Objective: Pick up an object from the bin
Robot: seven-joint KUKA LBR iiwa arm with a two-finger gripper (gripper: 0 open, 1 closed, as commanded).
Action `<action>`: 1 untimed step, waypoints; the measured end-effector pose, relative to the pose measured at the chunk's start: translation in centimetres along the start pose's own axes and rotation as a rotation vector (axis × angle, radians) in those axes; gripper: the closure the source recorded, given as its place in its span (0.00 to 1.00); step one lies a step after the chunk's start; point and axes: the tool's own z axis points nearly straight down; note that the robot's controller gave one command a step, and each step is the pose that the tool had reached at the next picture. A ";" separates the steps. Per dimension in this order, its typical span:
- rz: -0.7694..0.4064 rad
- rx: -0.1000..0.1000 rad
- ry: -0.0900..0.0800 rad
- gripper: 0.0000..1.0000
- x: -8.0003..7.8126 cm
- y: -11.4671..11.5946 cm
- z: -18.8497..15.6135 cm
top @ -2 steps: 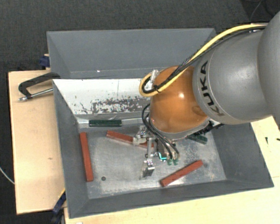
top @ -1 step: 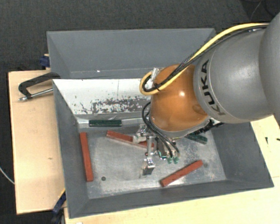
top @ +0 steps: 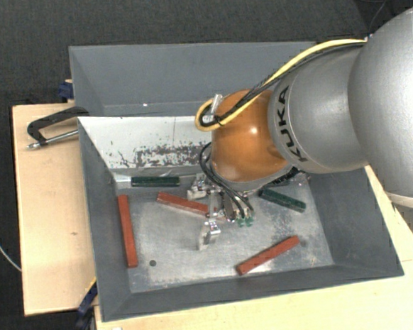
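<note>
Camera view gives us a slanted red stick (top: 181, 202) as the thing closest to the hand (top: 225, 216). It lies flat on the bin (top: 102, 226) floor and runs up and to the left from the hand. Its near end reaches right under the hand, and we cannot tell whether the two touch. We also cannot tell whether the hand is open or closed, since the orange cover (top: 244, 147) and the wrist parts hide it from above. We see nothing clearly gripped.

The hand sits low over the middle of the floor. Just to its right lies a green stick (top: 282, 199), tilted, with its upper end tucked beneath the cover. Below and to the right of the hand, well apart from it, a second red stick (top: 268, 255) lies near the front wall. Up and to the left, past the slanted stick, a dark green stick (top: 155, 180) lies along the foot of the back wall. Far to the left, a long red stick (top: 128, 231) lies beside the left wall. The grey arm (top: 351, 99) comes in from the right, with a yellow cable (top: 311, 51) looping over it.
</note>
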 end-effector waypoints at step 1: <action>0.208 0.001 0.007 1.00 -4.4 -2.5 1.5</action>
